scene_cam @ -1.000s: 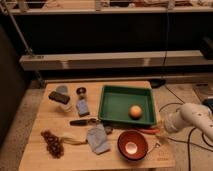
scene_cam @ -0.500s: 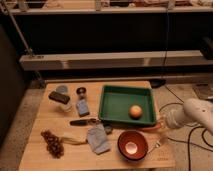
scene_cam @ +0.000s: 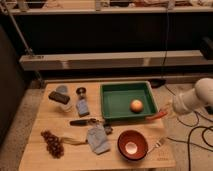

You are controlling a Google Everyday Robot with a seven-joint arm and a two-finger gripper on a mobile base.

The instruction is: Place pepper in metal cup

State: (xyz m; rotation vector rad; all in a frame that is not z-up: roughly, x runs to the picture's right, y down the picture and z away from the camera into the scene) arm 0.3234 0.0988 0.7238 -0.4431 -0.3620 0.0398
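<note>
The pepper [scene_cam: 157, 115] is a slim orange-red chili, held off the table just past the front right corner of the green tray [scene_cam: 111, 113]. My gripper [scene_cam: 167, 108] is at the pepper's right end and shut on it, with the white arm [scene_cam: 195, 99] reaching in from the right. The metal cup [scene_cam: 80, 92] is small, dark and shiny. It stands upright on the table's left half, left of the tray and far from the gripper.
A round orange fruit [scene_cam: 136, 105] lies in the tray. A red-brown bowl [scene_cam: 132, 145] and a fork [scene_cam: 159, 144] sit at the front right. Grapes [scene_cam: 52, 144], a grey-blue cloth [scene_cam: 98, 139], a dark-handled tool [scene_cam: 85, 121] and small packets [scene_cam: 82, 107] lie on the left. Cables [scene_cam: 195, 131] run on the floor at right.
The pepper has risen from the table by the tray's front right corner, up and slightly right with the gripper. The arm has drawn up and back to the right.
</note>
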